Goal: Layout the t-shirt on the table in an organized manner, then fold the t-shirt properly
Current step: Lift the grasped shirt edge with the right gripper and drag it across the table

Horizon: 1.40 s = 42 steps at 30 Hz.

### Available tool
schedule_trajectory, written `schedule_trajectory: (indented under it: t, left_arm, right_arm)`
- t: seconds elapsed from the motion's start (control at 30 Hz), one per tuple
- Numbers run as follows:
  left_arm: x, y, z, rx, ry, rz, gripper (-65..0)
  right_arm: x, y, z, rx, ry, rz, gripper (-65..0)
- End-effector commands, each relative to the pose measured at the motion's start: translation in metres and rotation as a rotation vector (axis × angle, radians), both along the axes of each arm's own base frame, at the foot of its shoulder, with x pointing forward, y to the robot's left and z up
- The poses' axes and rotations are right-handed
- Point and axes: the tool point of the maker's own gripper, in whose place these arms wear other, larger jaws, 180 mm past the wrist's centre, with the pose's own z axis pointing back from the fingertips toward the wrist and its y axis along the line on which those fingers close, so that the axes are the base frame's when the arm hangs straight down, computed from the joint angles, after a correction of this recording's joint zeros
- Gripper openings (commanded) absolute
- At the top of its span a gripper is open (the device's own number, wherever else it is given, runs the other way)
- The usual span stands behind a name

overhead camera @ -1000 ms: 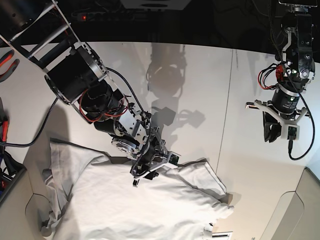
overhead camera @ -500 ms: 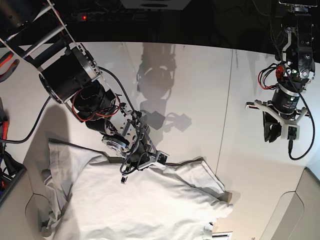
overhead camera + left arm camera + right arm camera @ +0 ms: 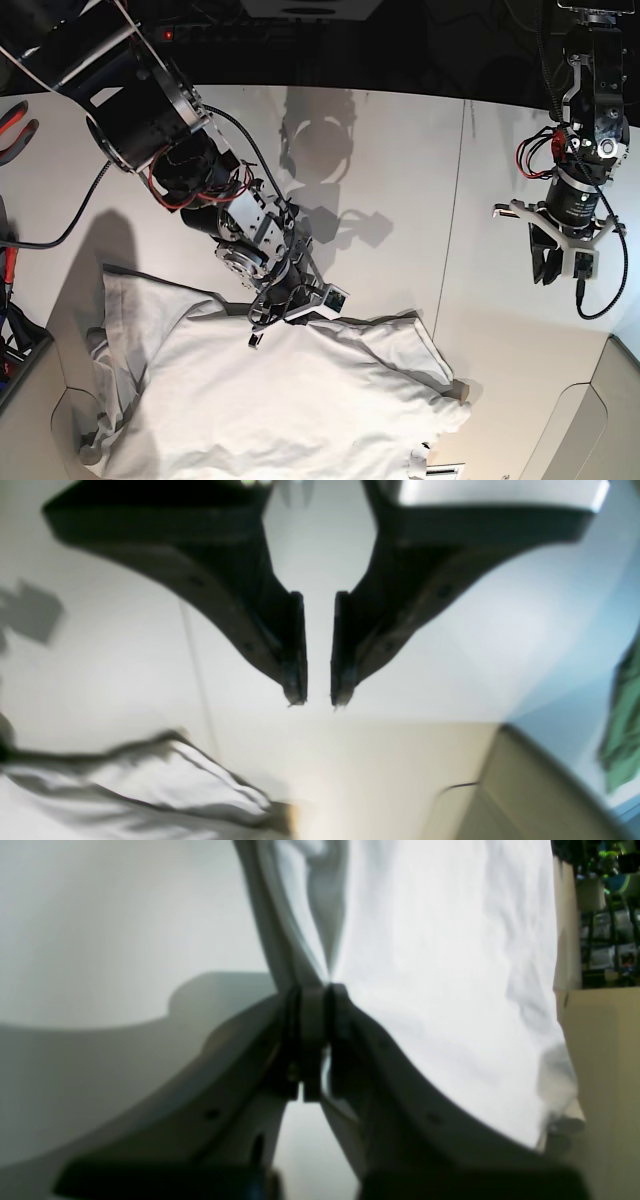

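Pinching t-shirt (image 3: pixel 425 990): right gripper (image 3: pixel 312 995).

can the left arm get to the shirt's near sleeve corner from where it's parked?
Probably yes. The left gripper hangs above bare table, jaws slightly apart and holding nothing, and nothing lies between it and the t-shirt. The right gripper is pinching an edge farther along.

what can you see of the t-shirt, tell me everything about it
The t-shirt is plain white, soft-looking cloth, wrinkled, with hemmed edges and no print. It lies spread but rumpled on the near part of the white table, one sleeve out toward the right. The right tool is shut on a fold at its far edge, pulling the cloth into a small ridge. Nothing else touches it.
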Motion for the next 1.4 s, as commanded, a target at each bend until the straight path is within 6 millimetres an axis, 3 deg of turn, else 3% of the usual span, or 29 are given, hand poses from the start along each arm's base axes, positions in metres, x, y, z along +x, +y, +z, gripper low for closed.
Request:
schedule_trajectory:
  t: [0.0, 0.13, 0.27, 0.47, 0.7, 0.9, 1.17, 1.2, 1.27, 1.3, 1.37]
  left_arm:
    - [0.008, 0.008, 0.02, 0.023, -0.069, 0.019, -52.5]
    - [0.016, 0.018, 0.031, 0.033, -0.094, 0.051, -52.5]
    - [0.019, 0.026, 0.039, 0.065, -0.097, 0.038, -52.5]
    - [0.021, 0.036, 0.048, 0.113, -0.099, 0.026, -52.5]
    - [0.021, 0.038, 0.048, 0.119, -0.093, 0.026, -52.5]
    - [0.02, 0.039, 0.045, 0.117, -0.075, 0.03, -52.5]
    - [0.021, 0.038, 0.045, 0.106, -0.077, 0.031, -52.5]
    - [0.02, 0.038, 0.045, 0.106, -0.077, 0.031, -52.5]
    - [0.02, 0.038, 0.045, 0.106, -0.076, 0.031, -52.5]
    - [0.02, 0.038, 0.045, 0.106, -0.076, 0.031, -52.5]
    - [0.02, 0.038, 0.044, 0.106, -0.075, 0.032, -52.5]
  right_arm:
    - [-0.022, 0.006, -0.017, -0.013, 0.08, 0.024, -65.0]
    - [-0.048, 0.023, -0.019, -0.006, 0.074, 0.063, -65.0]
    - [-0.058, 0.033, -0.007, 0.023, 0.065, 0.046, -65.0]
    - [-0.052, 0.03, 0.014, 0.002, 0.172, 0.054, -65.0]
    - [-0.059, 0.034, 0.044, 0.004, 0.291, 0.046, -65.0]
    - [-0.06, 0.018, 0.052, -0.097, 0.312, -0.018, -65.0]
    - [-0.049, 0.029, 0.077, -0.063, 0.231, -0.002, -65.0]
    - [-0.048, 0.031, 0.082, -0.054, 0.221, 0.002, -63.3]
    - [-0.048, 0.037, 0.089, -0.026, 0.214, 0.01, -43.5]
    - [-0.049, 0.041, 0.092, -0.008, 0.214, 0.015, -37.4]
    - [-0.05, 0.051, 0.098, 0.023, 0.214, 0.025, -35.0]
